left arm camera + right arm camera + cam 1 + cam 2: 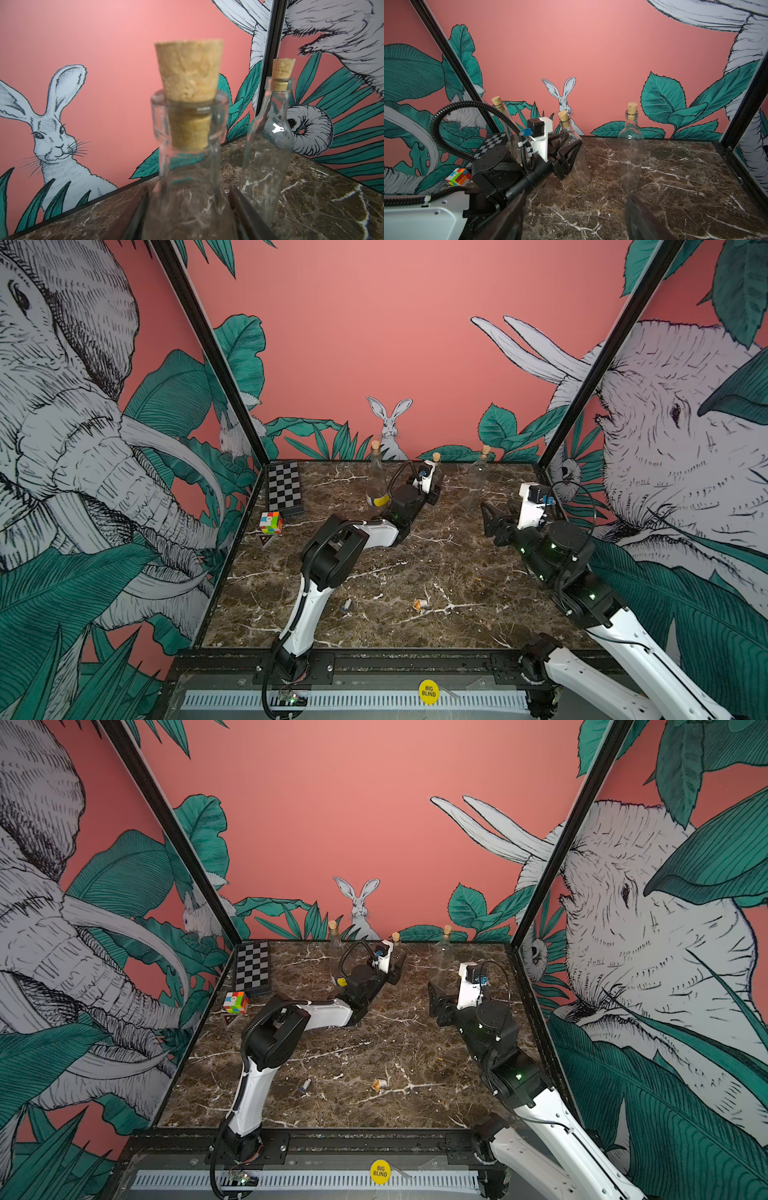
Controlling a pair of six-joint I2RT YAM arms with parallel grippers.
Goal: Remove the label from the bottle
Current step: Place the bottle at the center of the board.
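Clear glass bottle (187,197) is looking glossy; its cork (189,72) is showing rough, matt; marble-patterned tabletop (311,197) is gleaming smooth.

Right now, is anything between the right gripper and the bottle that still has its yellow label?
Yes. The left arm and the left gripper, closed on the middle bottle, sit between the open right gripper and the labelled bottle.
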